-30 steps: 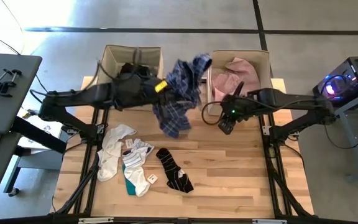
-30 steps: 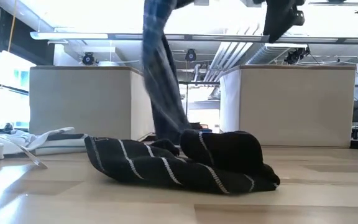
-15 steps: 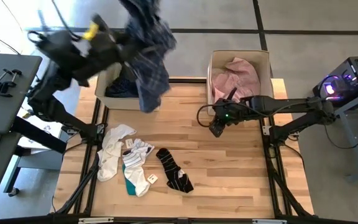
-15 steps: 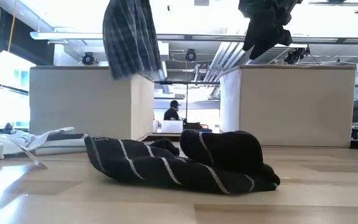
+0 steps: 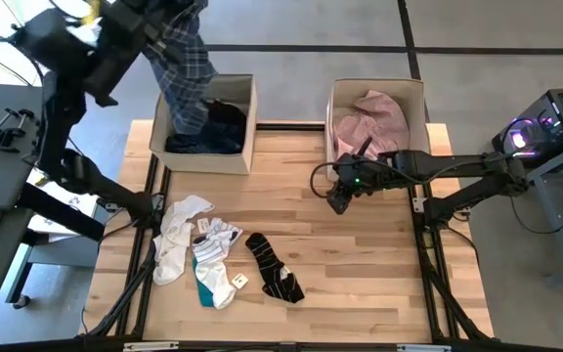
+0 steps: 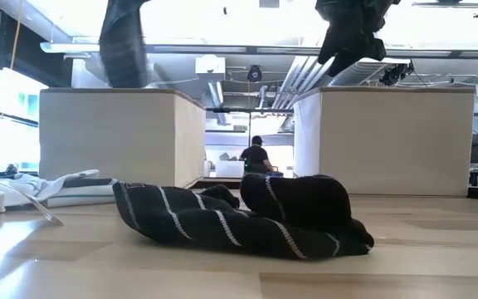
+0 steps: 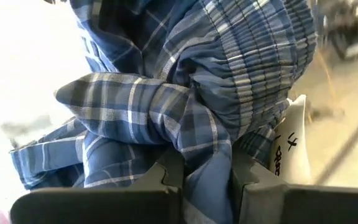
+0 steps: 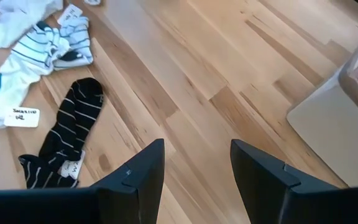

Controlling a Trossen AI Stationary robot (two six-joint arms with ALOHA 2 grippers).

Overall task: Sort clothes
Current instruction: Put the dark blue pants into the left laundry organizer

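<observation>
I am seeing my left gripper (image 7: 201,171) pinching the blue-white plaid cotton shirt (image 5: 186,68), dangling above the left beige square fabric box (image 5: 239,137); my right gripper (image 5: 338,198), fingers spread, is hovering right of that box.

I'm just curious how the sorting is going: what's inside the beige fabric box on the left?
In the left beige fabric box lies dark navy and black clothing. The blue-white plaid shirt, held by the left tool, hangs over it, hiding part of the inside.
</observation>
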